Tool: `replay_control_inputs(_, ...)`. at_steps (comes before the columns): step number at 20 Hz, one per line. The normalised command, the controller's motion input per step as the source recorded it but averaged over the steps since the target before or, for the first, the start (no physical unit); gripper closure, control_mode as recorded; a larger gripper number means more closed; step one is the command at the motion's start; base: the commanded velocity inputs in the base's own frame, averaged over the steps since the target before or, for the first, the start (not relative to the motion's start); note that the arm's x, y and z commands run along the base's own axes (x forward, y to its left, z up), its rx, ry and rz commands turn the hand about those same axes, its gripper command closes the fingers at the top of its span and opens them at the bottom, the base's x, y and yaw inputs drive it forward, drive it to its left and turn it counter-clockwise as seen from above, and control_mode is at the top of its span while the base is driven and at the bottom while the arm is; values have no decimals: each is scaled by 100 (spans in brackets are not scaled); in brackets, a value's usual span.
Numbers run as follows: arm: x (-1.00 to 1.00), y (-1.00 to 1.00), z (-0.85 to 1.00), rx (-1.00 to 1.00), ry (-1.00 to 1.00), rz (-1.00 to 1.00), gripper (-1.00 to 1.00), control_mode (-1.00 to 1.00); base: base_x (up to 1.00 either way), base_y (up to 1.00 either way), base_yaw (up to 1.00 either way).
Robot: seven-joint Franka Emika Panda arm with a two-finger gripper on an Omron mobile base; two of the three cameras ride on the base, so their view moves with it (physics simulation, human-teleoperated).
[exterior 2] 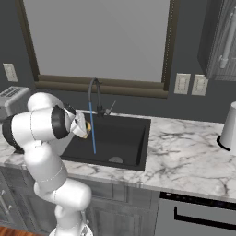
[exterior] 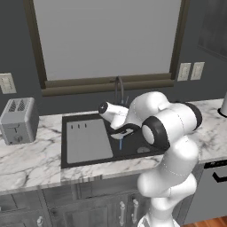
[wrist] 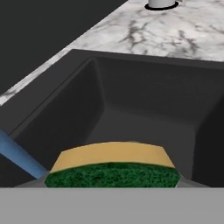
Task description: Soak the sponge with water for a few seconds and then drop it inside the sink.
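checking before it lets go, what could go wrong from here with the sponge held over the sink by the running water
1. In the hand view the water passes beside the sponge, not onto it, so it may not soak properly.
2. The gripper holds the sponge near the left side of the sink; released there, it might land in the basin beside the water rather than under it.

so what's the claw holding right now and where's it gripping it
The claw holds the sponge by its two ends, over the sink beside the water.
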Motion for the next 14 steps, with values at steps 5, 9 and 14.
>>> replay_control_inputs(5, 25, 0, -15, 0, 0, 0, 100, -100, 0, 0, 0)
replay_control_inputs(9, 21, 0, -5, 0, 0, 0, 100, -100, 0, 0, 0)
replay_control_inputs(14, 21, 0, -5, 0, 0, 0, 100, -100, 0, 0, 0)
